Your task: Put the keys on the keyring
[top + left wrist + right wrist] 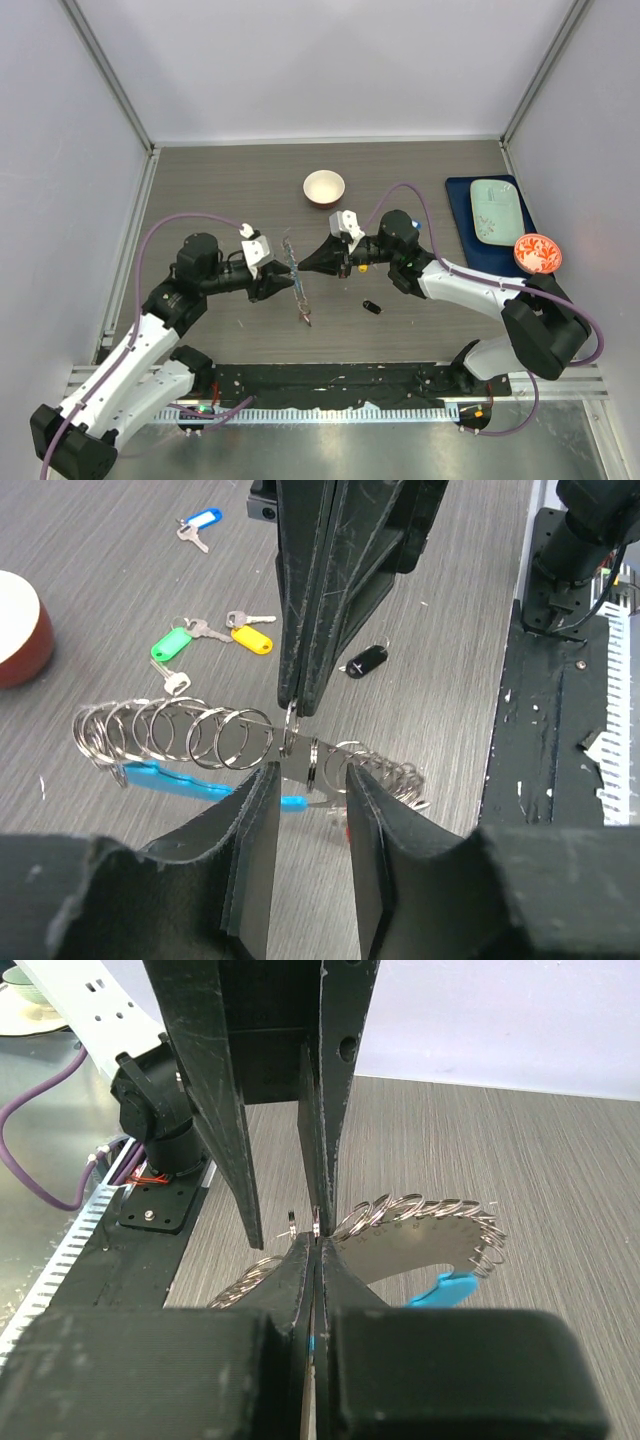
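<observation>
In left wrist view: loose keys (pixel 172 640).

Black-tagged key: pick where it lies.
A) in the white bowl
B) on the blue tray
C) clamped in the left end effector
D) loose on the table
D: the black-tagged key lies by itself on the bare table, to one side of the keyring and not touching it.
</observation>
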